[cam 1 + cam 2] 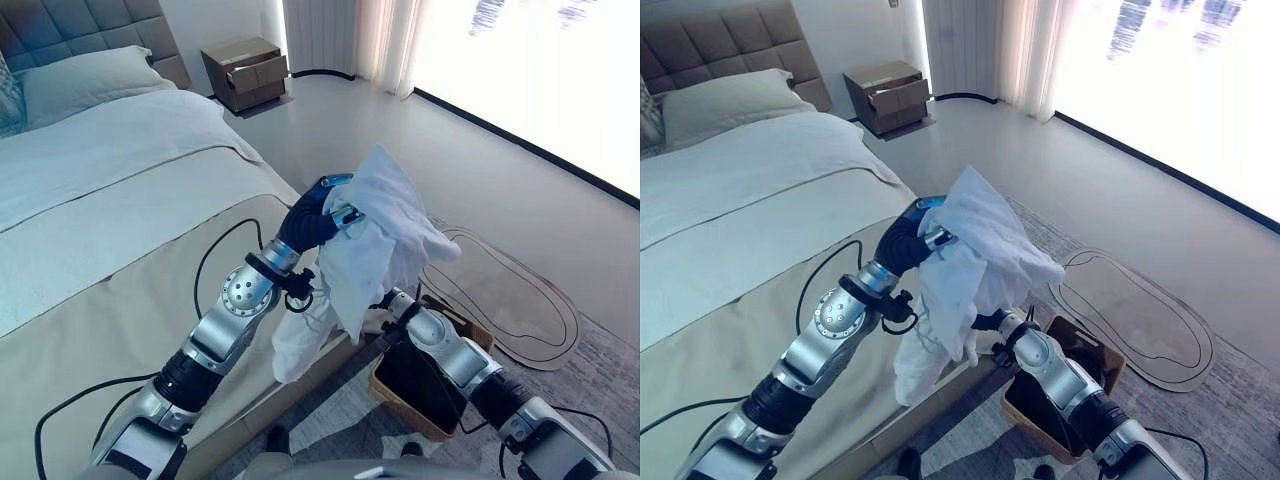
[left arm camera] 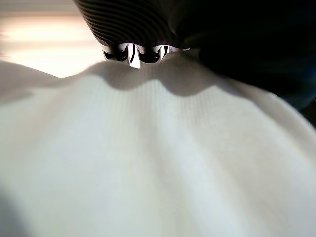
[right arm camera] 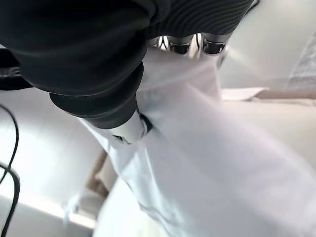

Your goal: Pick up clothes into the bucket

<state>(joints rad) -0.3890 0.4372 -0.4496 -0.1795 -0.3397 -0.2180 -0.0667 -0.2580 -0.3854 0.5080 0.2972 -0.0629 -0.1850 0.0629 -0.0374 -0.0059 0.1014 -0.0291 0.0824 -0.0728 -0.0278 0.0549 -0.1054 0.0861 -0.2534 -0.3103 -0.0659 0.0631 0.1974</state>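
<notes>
My left hand [image 1: 310, 220] is raised over the bed's edge and shut on a white garment [image 1: 375, 235]. The cloth bunches at the hand and hangs down in long folds beside the bed. In the left wrist view the white garment [image 2: 158, 163] lies right past the fingers. My right hand [image 1: 992, 322] reaches up from the lower right into the hanging cloth, and its fingers are buried in the folds. A brown woven basket [image 1: 1108, 352] with a dark inside stands on the floor just below the garment and behind my right forearm.
The bed [image 1: 100, 200] with pale covers runs along the left, with a pillow [image 1: 85, 80] at its head. A brown nightstand [image 1: 245, 72] stands at the far wall. A grey rug [image 1: 600, 370] and an oval mat [image 1: 520, 290] lie right of the basket.
</notes>
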